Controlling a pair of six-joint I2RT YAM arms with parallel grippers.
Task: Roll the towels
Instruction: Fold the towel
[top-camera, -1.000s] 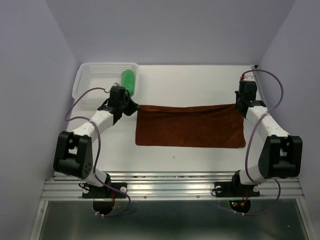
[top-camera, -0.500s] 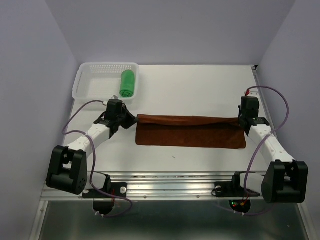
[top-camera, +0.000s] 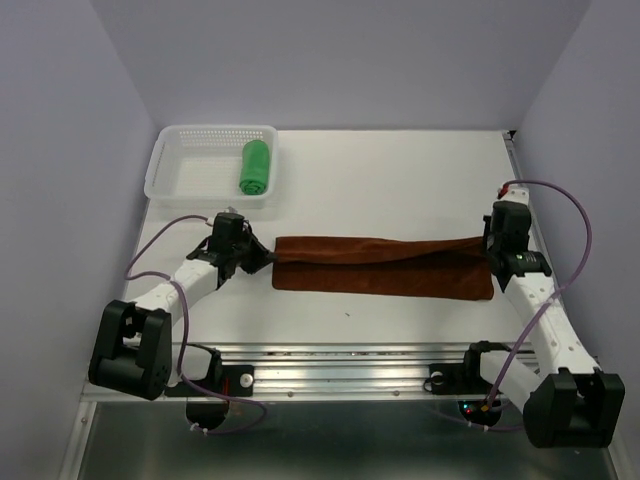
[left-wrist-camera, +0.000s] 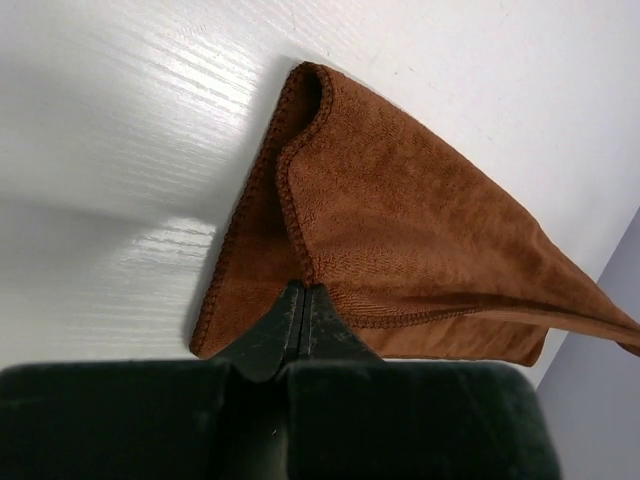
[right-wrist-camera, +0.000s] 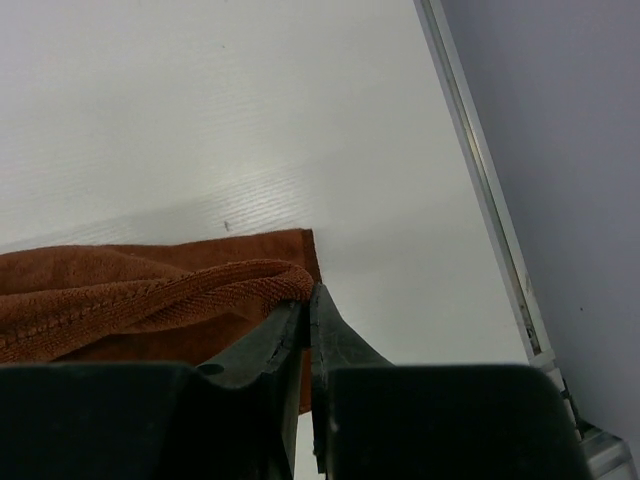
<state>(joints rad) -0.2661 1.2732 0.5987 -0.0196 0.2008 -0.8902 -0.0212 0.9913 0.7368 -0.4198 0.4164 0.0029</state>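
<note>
The white worktop (top-camera: 400, 180) is matt, with soft streaks of glare. Pale lavender walls (top-camera: 60, 150) close it in on three sides, and a ribbed aluminium rail (top-camera: 350, 370) runs along its near edge under the arm bases.

The left end effector (top-camera: 266, 254) is pinched tight on the left end of the rust-brown towel (top-camera: 380, 268). The right end effector (top-camera: 487, 244) is clamped on the towel's right end. The towel runs between the two as a long narrow band, folded lengthwise, its lower layer flat on the worktop.

The left wrist view shows the fingers (left-wrist-camera: 335, 345) meeting with no gap on a stitched hem (left-wrist-camera: 290, 200). The folded corner lies just ahead of the tips, and the two layers trail away to the end effector's right. The right wrist view shows the upper layer's thick rolled edge caught at the fingertips. The flat lower layer lies under and to the left of them, and a metal edge strip (right-wrist-camera: 480, 190) runs to the right.

Only the top view shows the white perforated basket (top-camera: 175, 175), well beyond the left end effector in the far corner. A rolled green towel (top-camera: 255, 166) lies along the basket's right side.
</note>
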